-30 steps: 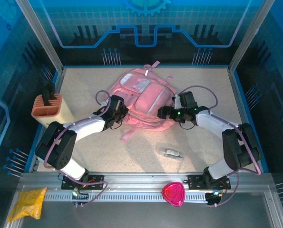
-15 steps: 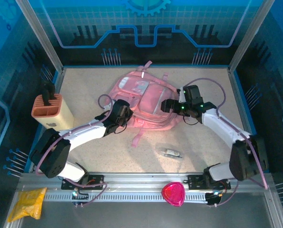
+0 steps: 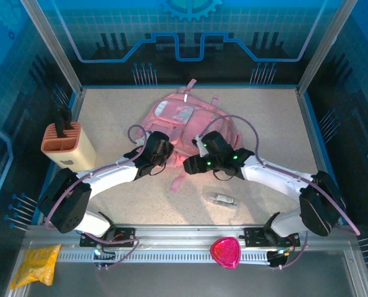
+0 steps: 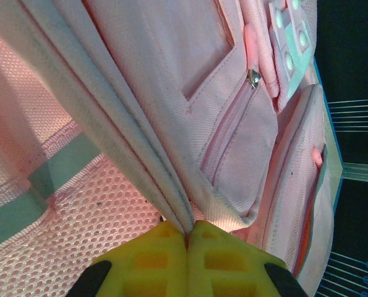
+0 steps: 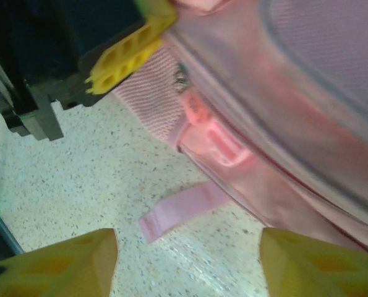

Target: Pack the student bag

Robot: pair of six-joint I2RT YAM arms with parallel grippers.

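The student bag (image 3: 185, 119), pink and soft, lies flat at the back middle of the table. My left gripper (image 3: 161, 150) is at its near left edge, and its yellow fingers (image 4: 153, 260) are shut on a fold of the bag's pink fabric (image 4: 140, 142). My right gripper (image 3: 190, 166) hovers over the bag's near edge, close to the left one. Its jaws stand open (image 5: 190, 266) with nothing between them, above the speckled tabletop and a loose pink strap (image 5: 184, 210). The bag's side (image 5: 282, 124) runs along the upper right of that view.
An orange-and-cream holder (image 3: 66, 143) stands at the left edge. A small silver object (image 3: 224, 199) lies on the table near the front. A pink rounded item (image 3: 225, 252) and a yellow pouch (image 3: 36, 263) rest by the front rail.
My right arm has swung from the bag's right side across to its near front edge, beside the left gripper, and its jaws have narrowed. The left gripper keeps its hold on the fabric.
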